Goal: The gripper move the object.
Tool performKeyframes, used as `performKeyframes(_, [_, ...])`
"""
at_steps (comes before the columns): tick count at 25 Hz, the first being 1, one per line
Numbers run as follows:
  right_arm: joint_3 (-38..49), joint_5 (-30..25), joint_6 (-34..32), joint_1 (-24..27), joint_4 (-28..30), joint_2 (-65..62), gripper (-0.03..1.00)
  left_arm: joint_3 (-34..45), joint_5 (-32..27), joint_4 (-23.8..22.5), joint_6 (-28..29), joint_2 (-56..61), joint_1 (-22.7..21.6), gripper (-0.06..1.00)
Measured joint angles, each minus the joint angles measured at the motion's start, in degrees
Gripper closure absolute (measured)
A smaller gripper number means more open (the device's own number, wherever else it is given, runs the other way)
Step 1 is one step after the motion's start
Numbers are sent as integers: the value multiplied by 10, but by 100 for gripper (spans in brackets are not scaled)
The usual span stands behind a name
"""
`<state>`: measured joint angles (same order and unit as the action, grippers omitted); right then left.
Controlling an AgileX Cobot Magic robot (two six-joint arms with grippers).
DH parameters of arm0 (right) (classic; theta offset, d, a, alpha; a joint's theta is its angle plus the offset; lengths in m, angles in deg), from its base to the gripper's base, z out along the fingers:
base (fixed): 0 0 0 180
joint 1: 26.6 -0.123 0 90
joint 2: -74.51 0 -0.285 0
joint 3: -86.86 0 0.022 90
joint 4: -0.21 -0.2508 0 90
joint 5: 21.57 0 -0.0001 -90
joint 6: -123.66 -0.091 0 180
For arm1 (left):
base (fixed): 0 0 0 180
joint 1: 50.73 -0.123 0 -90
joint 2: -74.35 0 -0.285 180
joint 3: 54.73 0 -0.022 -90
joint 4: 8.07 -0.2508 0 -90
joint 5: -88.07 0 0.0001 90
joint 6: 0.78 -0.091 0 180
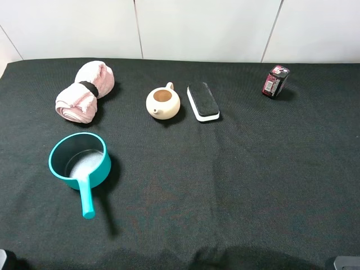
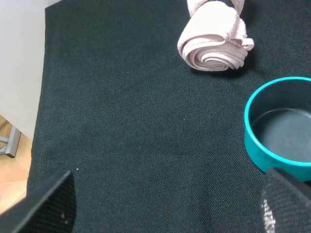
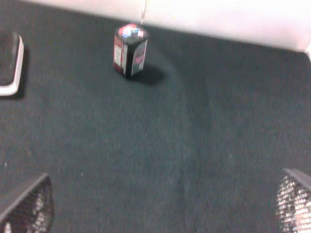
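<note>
The object [image 1: 203, 101], a flat block with a black top on a white base, lies at the back middle of the table, just right of a cream teapot [image 1: 163, 103]. Its end also shows at the edge of the right wrist view, object [image 3: 9, 63]. My right gripper [image 3: 160, 205] hovers high over bare cloth, well away from it, open, with nothing between its fingers [image 3: 291, 204]. My left gripper [image 2: 167, 208] is open too, over cloth near the table's left edge, with empty fingers [image 2: 48, 206].
A rolled pink towel [image 1: 85, 91] lies at the back left. A teal saucepan [image 1: 80, 163] sits in front of it, handle toward the front. A small red-black packet [image 1: 275, 81] stands at the back right. The cloth's left edge [image 2: 41, 97] drops off beside a white wall.
</note>
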<state>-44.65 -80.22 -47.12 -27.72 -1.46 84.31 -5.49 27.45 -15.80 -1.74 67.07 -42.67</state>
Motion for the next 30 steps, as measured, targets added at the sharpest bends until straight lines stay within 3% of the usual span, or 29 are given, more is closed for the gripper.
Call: performKeyframes(30, [0,0,3,0,0,-24,27,0,0,0,0,0,0,12])
